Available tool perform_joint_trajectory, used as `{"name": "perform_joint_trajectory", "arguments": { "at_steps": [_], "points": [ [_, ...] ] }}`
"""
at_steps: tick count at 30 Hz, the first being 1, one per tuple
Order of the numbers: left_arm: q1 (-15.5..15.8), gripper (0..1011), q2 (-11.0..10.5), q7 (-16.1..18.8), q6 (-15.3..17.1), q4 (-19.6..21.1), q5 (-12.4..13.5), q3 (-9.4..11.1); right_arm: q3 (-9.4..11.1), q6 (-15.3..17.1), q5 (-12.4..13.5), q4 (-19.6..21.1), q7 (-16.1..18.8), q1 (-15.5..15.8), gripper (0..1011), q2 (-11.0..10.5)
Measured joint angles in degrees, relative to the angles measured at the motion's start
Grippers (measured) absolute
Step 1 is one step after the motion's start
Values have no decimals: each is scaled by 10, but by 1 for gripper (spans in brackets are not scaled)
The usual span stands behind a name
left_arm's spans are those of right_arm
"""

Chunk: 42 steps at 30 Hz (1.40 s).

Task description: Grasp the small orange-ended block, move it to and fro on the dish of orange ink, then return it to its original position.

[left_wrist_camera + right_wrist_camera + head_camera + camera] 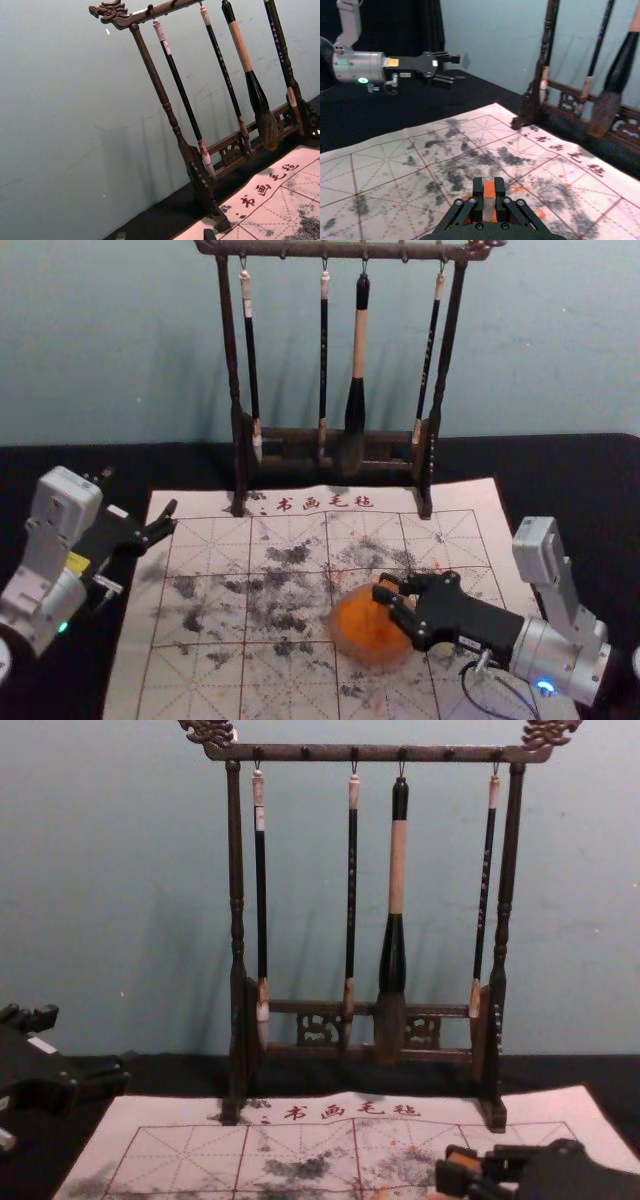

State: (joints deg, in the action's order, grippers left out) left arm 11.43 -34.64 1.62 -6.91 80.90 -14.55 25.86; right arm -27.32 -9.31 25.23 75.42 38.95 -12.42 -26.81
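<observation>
Black right gripper (386,587) clamps small orange-and-white block (489,200) over round orange ink dish (347,640).
Black left gripper (140,495) parked near white gridded mat (133,670), jaws wide.

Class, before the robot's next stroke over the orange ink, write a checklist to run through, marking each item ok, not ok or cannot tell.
1. Small orange-ended block gripped by the right gripper: ok, fingers closed on both sides.
2. Right gripper at the dish: ok, over its rim.
3. Block's lower end touching the orange ink: cannot tell.
4. Left gripper away from the dish: ok, off to the left.
5. Brush rack upright: ok.
</observation>
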Motion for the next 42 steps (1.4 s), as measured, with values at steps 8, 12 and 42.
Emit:
{"name": "perform_joint_trajectory", "arguments": {
  "at_steps": [8, 12, 42],
  "points": [
    [0, 1001, 0, 0, 0, 0, 0, 0, -12, 1, 0, 2, 8, -1, 87, 2],
    [0, 1001, 0, 0, 0, 0, 0, 0, -17, 1, -2, -3, 9, -5, 87, 5],
    [0, 1001, 0, 0, 0, 0, 0, 0, -6, -4, -11, -43, -13, -32, 87, 20]
  ]
}}
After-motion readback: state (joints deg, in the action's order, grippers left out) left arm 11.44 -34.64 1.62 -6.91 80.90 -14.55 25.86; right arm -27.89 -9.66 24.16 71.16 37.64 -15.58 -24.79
